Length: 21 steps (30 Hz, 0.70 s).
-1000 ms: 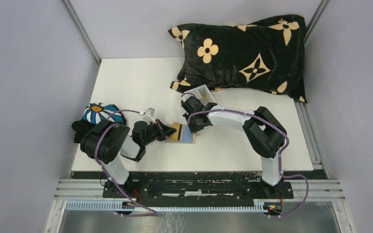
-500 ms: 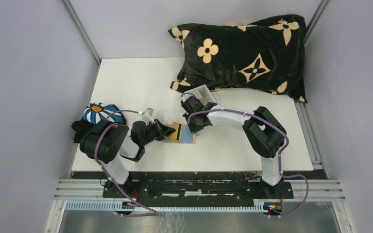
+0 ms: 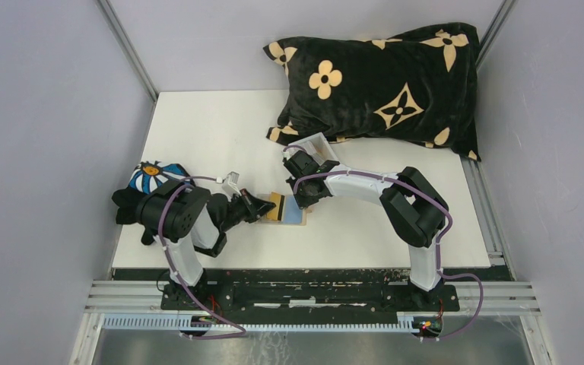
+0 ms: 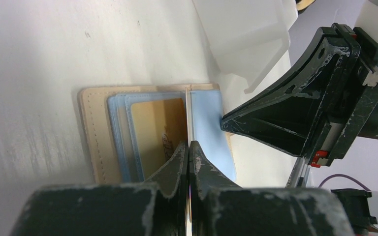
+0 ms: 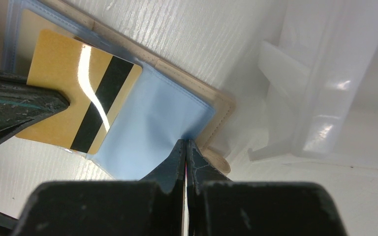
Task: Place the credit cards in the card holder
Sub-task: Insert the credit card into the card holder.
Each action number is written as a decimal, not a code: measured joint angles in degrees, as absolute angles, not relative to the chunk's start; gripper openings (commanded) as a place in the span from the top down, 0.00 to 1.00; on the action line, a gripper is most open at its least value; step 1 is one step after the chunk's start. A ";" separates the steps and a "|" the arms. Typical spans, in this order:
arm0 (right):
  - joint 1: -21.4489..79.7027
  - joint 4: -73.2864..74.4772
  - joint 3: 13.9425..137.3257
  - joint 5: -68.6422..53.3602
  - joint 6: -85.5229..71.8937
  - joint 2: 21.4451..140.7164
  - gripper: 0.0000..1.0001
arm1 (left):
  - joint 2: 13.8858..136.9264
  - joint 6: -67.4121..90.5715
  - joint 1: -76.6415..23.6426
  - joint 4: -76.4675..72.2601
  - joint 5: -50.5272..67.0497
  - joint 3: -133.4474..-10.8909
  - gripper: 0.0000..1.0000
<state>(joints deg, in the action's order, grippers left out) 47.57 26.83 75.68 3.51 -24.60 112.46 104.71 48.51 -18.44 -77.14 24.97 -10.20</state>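
One yellowish card (image 5: 74, 98), black stripe showing, is sitting clenched in the left fingers (image 4: 176, 162). In the left wrist view it is showing edge-on, a thin pale line running forward from the tips. The card is being carried tilted, its leading edge meeting the blue sleeve (image 5: 152, 129) of the open card holder (image 4: 86, 129). Judged reason: so it is entering under the sleeve's lip rather than landing flat on top.

Right fingers (image 5: 173, 161) are standing closed, tips bearing on the far edge of that sleeve. Cannot tell whether plastic is nipped between them or only pressed. Judged purpose: pinning the holder so it is not skating across the white surface (image 3: 213, 129) while the other arm is pushing.

Holder is lying open and flat between the two arms. A second gold-toned card (image 4: 152, 128) is appearing to sit in the left pocket already; not certain.

Clear plastic box (image 5: 320, 73) is lying just beside the holder on its far side. Black patterned pillow (image 3: 380, 76) is lying well apart at the back.

Step in hand, judged: insertion just starting, card not yet in a pocket. Risk: the thin card slipping in the pinch if the sleeve mouth is not opening.
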 measured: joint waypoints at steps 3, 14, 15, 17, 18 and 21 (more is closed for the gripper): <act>47.59 26.81 75.68 3.49 -24.62 112.46 0.99 | 105.75 49.71 -18.44 -79.15 25.23 -9.52 0.97; 47.57 26.81 75.68 3.44 -24.64 112.46 0.99 | 107.48 51.86 -20.56 -81.91 22.96 -8.84 0.97; 47.57 26.81 75.68 3.44 -24.64 112.49 0.99 | 107.59 51.92 -20.75 -82.04 22.63 -8.84 0.97; 47.57 26.81 75.68 3.44 -24.67 112.49 0.99 | 107.81 52.34 -21.28 -82.48 21.76 -8.84 0.97; 47.57 26.81 75.68 3.44 -24.67 112.49 0.99 | 107.92 52.45 -21.50 -82.63 21.15 -8.84 0.97; 47.57 26.81 75.68 3.44 -24.67 112.49 0.99 | 108.01 52.53 -21.91 -82.89 19.81 -8.84 0.97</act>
